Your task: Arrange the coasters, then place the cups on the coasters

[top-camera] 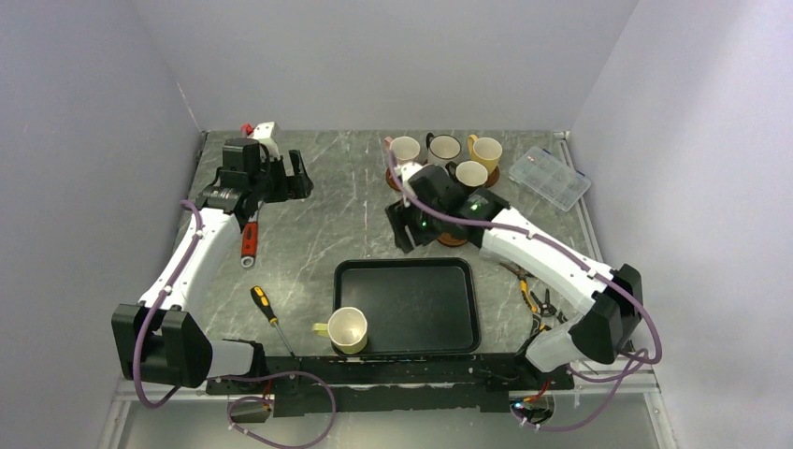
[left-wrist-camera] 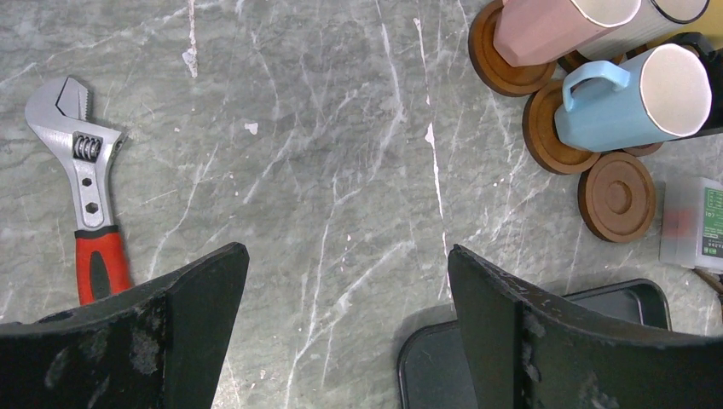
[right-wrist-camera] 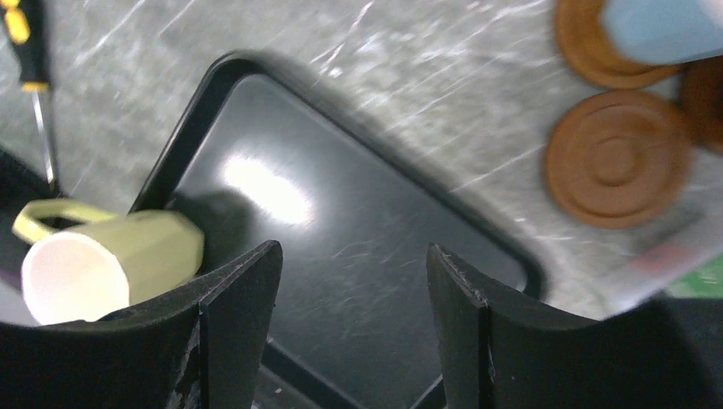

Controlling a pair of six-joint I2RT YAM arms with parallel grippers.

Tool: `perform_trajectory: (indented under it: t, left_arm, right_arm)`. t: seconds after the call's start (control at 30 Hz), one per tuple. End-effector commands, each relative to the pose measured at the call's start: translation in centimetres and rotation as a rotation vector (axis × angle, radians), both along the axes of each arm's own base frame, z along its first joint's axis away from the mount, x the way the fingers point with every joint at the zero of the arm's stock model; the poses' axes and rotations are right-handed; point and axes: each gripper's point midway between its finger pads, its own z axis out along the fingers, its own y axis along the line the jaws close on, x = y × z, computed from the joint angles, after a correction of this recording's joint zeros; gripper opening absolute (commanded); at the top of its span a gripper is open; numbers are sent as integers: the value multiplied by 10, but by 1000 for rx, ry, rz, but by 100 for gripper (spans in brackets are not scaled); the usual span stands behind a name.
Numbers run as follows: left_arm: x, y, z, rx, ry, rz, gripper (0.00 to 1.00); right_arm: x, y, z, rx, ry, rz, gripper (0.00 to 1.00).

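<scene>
Done: coasters [left-wrist-camera: 542, 128] are sitting grouped back-right on the counter [left-wrist-camera: 324, 128], cups [left-wrist-camera: 631, 94] standing on most.
Remaining: yellow-green cup [top-camera: 348, 329] is waiting at the tray [right-wrist-camera: 341, 213] corner; you're owing it the bare coaster [right-wrist-camera: 617, 158].
Right gripper [right-wrist-camera: 351, 256]: hovering over tray, released, empty.
Left gripper [left-wrist-camera: 347, 256]: released, empty.

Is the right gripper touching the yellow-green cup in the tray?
Apart. The top view shows the right gripper up by the far rim of the tray, with bare tray floor between it and the yellow-green cup at the near-left corner.

Cup [top-camera: 348, 329] in near-left corner of tray [top-camera: 421, 292], other cups [top-camera: 445, 148] on coasters [left-wrist-camera: 616, 196] behind, screwdriver [top-camera: 266, 309] left of it
</scene>
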Motion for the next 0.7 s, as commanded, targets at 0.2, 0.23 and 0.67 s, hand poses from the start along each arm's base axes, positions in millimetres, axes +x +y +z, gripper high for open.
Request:
perform_trajectory:
  t: [0.2, 0.23, 0.67]
  left_arm:
    - [3, -4, 15, -25, -50, -14, 94]
    - [3, -3, 16, -25, -52, -13, 94]
    - [2, -5, 18, -33, -55, -20, 94]
  right_arm:
    - [-75, 69, -14, 118, 104, 119, 69]
    - [-83, 74, -18, 117, 114, 131, 70]
    - [-127, 92, -67, -41, 166, 141, 65]
